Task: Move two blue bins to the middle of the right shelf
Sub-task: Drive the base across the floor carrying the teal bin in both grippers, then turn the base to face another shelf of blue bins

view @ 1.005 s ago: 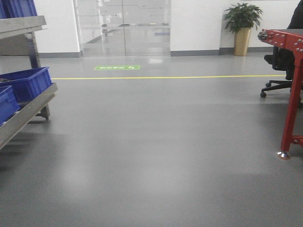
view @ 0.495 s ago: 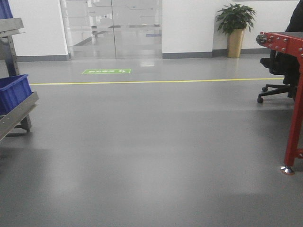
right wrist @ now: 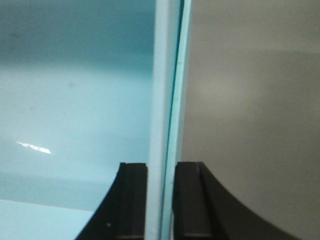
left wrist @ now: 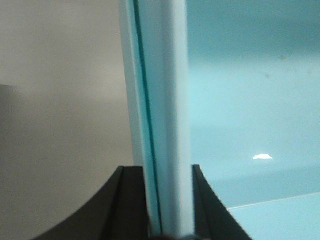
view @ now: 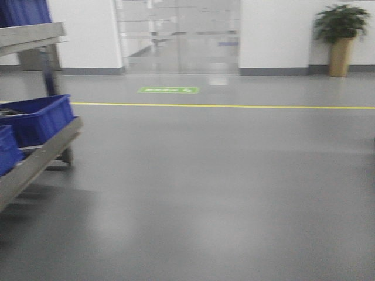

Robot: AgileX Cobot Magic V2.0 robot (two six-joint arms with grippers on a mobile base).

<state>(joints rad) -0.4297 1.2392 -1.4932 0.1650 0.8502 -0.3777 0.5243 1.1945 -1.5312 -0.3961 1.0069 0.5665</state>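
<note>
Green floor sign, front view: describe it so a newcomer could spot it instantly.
Find the glass doors in the white back wall. On the grey floor just before them lies the green floor sign, a flat rectangle just beyond the yellow line. It is the only green patch on the floor.

A pale light-blue plastic bin with smooth plain walls and a thick rim [left wrist: 165, 115] is showing up close, its wall standing upright and running edge-on up the left wrist view, glossy interior [left wrist: 250, 100] lying to the right. In the right wrist view, the same pale rim [right wrist: 167, 100] is standing vertical, interior to the left.
</note>
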